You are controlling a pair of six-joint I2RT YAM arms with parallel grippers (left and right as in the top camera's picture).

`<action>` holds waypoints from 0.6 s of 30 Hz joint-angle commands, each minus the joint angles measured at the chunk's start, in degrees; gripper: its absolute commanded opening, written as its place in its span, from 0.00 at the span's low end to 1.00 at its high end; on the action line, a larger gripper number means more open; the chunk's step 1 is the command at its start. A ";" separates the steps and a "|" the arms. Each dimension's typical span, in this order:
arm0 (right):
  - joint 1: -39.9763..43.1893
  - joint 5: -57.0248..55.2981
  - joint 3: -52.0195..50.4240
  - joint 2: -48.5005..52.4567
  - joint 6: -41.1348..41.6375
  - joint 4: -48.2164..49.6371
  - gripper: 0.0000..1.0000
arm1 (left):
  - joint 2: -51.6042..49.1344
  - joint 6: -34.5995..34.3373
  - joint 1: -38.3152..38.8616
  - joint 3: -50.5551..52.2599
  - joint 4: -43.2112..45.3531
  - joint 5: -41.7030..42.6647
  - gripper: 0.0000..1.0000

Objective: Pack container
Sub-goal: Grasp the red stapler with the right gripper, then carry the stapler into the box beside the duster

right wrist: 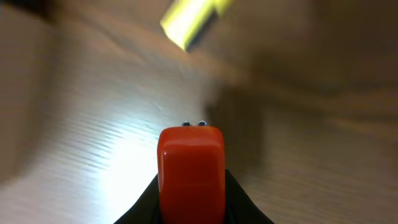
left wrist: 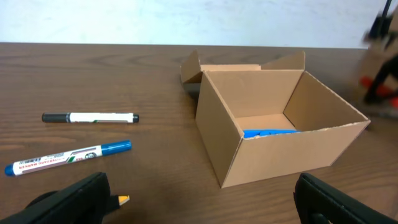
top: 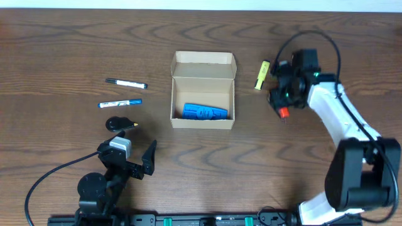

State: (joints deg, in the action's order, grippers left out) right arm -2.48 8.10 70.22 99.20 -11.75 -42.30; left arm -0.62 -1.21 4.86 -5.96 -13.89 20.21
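The tan cardboard container (top: 203, 94) stands open at the table's middle, its flap lid folded back, with a blue object (top: 205, 112) inside; it also shows in the left wrist view (left wrist: 280, 130). My right gripper (top: 282, 108) is shut on a red object (right wrist: 191, 171), held to the right of the container above the table. A yellow highlighter (top: 261, 75) lies beyond it and shows blurred in the right wrist view (right wrist: 189, 18). My left gripper (top: 130, 157) is open and empty near the front left. A black-capped marker (top: 125, 83) and a blue-capped marker (top: 119, 103) lie left of the container.
A black item with a yellow tip (top: 120, 124) lies just ahead of my left gripper; its tip shows in the left wrist view (left wrist: 123, 200). The two markers also show in the left wrist view (left wrist: 90, 117) (left wrist: 68, 158). Cables run along the front edge.
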 commanded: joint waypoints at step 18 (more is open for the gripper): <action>-25.62 -12.02 12.15 -5.97 39.10 -2.69 0.01 | 0.37 0.85 -0.35 1.40 -0.37 0.17 0.95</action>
State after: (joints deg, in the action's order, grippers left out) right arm -24.99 4.67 82.35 90.89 14.72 -44.49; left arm -0.62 -1.21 4.86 -5.96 -13.89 20.21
